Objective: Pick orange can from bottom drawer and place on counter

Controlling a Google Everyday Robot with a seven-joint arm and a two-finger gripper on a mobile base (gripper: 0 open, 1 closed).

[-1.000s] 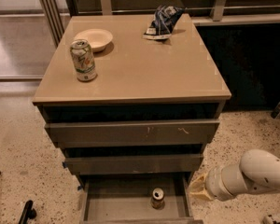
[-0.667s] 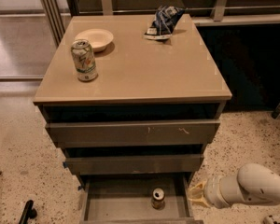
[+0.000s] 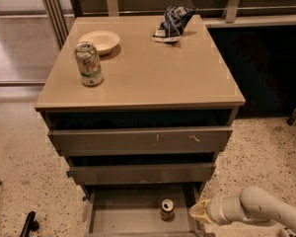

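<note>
The orange can point(image 3: 166, 209) stands upright in the open bottom drawer point(image 3: 123, 216), right of its middle, silver top facing up. My gripper point(image 3: 197, 212) is at the end of the white arm coming in from the lower right. Its yellowish tip is just right of the can, at the drawer's right side, and apart from the can. The tan counter point(image 3: 153, 68) is the top of the cabinet above.
On the counter stand a white-and-green can point(image 3: 89, 63) at the left, a pale bowl point(image 3: 99, 41) behind it, and a blue snack bag point(image 3: 171, 23) at the back. The two upper drawers point(image 3: 138, 141) jut out slightly. Speckled floor surrounds the cabinet.
My gripper has moved down and a little left, closer to the drawer's right side and the can. The can and the things on the counter have not moved.
</note>
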